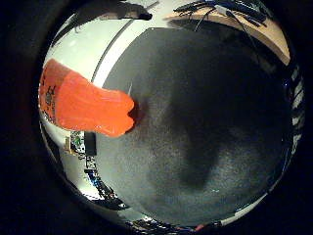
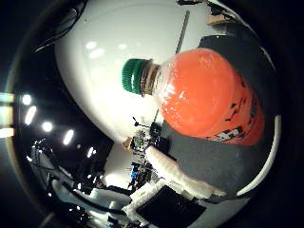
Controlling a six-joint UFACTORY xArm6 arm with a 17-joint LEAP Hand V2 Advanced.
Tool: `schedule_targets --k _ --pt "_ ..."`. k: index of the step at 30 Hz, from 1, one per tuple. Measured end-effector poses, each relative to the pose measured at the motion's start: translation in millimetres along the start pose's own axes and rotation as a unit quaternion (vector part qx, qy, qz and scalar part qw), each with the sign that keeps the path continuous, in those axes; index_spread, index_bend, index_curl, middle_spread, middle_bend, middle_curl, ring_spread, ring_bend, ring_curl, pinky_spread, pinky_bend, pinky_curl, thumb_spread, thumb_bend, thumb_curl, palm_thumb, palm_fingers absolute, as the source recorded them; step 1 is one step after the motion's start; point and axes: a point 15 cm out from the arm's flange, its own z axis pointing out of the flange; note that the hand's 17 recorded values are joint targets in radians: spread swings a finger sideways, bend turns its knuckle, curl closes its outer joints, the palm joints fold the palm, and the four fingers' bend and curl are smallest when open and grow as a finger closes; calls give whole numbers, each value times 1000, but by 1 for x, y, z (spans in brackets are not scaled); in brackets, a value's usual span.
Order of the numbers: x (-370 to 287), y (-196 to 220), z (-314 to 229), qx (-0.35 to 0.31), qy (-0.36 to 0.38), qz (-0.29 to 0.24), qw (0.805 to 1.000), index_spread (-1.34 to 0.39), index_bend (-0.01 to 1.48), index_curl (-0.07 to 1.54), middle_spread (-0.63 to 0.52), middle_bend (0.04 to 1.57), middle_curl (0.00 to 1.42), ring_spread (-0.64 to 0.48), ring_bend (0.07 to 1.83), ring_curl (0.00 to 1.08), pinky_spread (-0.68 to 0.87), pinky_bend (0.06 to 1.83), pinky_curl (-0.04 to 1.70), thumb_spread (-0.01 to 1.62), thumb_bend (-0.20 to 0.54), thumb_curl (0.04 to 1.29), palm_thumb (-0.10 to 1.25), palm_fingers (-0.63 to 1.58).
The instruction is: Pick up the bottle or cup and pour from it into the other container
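A clear bottle of orange drink (image 2: 204, 95) with a green cap (image 2: 136, 74) fills much of the right thumb side palm view, close to the palm. A white finger (image 2: 163, 169) of my right hand lies below the bottle in the view, with a gap between them. In the right little finger side palm view the bottle's orange lower end (image 1: 83, 100) rests on a dark grey mat (image 1: 205, 127).
A white surface (image 1: 98, 44) borders the dark mat. A wooden desk edge (image 1: 230, 22) lies beyond the mat. The right thumb side palm view shows a white wall or ceiling (image 2: 104, 47), bright lights (image 2: 28, 116) and cluttered equipment (image 2: 142, 142).
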Motion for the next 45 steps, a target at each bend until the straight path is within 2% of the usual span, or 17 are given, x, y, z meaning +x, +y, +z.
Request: schedule_targets --k 12,18,22,23,25,26,28,31,34,39,45 --pt "-12 0 29 -23 -15 -6 1000 -192 172 309 34 283 345 153 566 199 428 857 -7 942 -28 309 483 245" --pt "-13 4 41 -35 -21 -5 999 -191 170 312 8 312 352 106 619 202 396 841 -9 944 -25 313 515 330" --pt "-13 11 48 -40 -28 -2 999 -204 175 311 -51 392 374 28 773 227 288 878 -13 963 -8 331 602 561" --pt "-14 12 50 -42 -29 -2 999 -216 172 312 -66 432 390 -13 832 242 215 913 -14 971 -10 339 637 643" --pt "-17 15 54 -51 -35 -1 998 -256 171 307 -124 548 438 -111 990 297 -90 1139 40 974 5 382 748 1100" --pt "-17 18 55 -56 -39 3 998 -284 237 355 -142 643 487 -141 1036 341 -223 1204 95 933 9 413 814 1260" --pt "-24 31 62 -82 -61 14 995 -322 436 453 -155 817 564 -167 1113 397 -276 1304 179 773 15 492 942 1412" --pt "-50 58 80 -145 -127 30 981 -331 755 631 -155 1061 669 -188 1257 480 -237 1472 292 687 -10 572 1032 1293" --pt "-70 61 92 -184 -159 19 970 -313 946 744 -155 1200 731 -197 1357 546 -195 1578 363 681 -12 626 1077 1184" --pt "-74 51 89 -171 -155 8 973 -274 1082 847 -155 1308 788 -207 1433 624 -162 1649 455 682 -12 698 1109 1085" --pt "-85 41 84 -160 -155 -5 975 -251 1115 890 -137 1358 803 -218 1420 680 -146 1629 542 656 -14 767 1121 1050"
